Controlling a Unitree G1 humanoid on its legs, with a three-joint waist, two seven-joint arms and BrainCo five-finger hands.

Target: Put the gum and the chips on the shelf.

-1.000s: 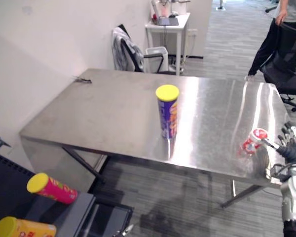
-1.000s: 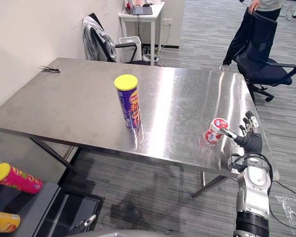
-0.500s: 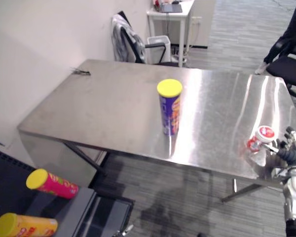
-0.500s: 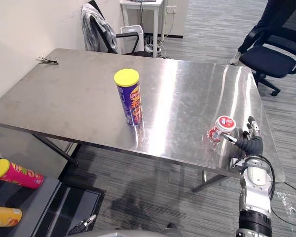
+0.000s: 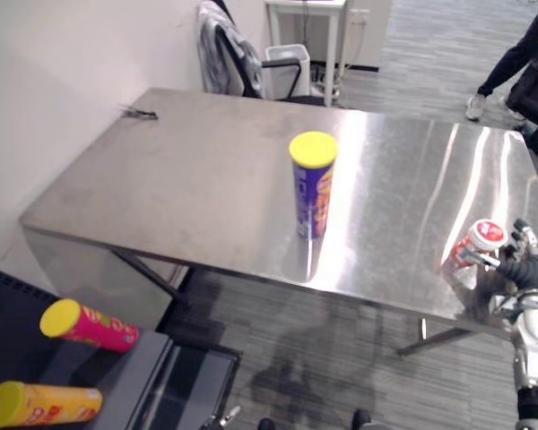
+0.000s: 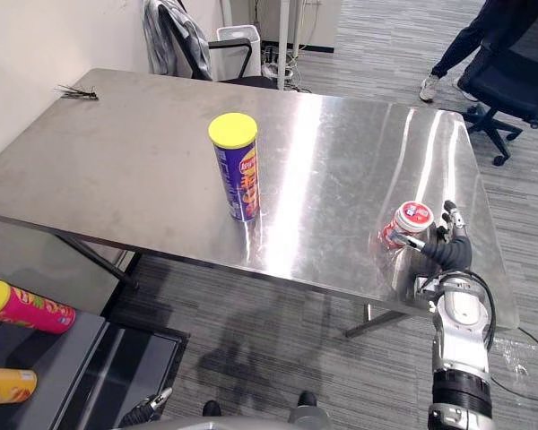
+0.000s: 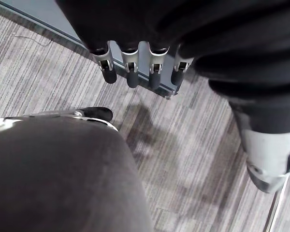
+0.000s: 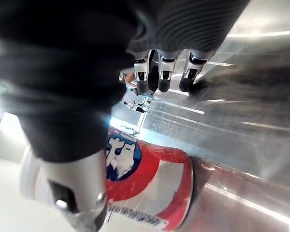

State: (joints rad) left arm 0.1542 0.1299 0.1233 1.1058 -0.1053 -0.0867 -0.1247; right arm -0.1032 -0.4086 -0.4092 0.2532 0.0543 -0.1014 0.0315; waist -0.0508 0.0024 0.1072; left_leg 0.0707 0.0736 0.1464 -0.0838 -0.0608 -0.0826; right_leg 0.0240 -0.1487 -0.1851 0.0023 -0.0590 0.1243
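Our right hand (image 6: 448,253) is open, fingers straight, thumb stretched alongside the gum (image 6: 407,224); we cannot tell whether it touches. The gum sits just left of the hand, by the near edge of the table (image 6: 143,161) close to its right corner. Bare steel runs leftward from the hand to the chips (image 6: 238,175), upright and well apart. The forearm rises from below the edge. Our left hand (image 7: 130,72) hangs loose-fingered over carpet (image 7: 193,145). Far left and lower, the shelf (image 6: 63,367) carries a pink can (image 5: 88,324) and an orange can (image 5: 40,405).
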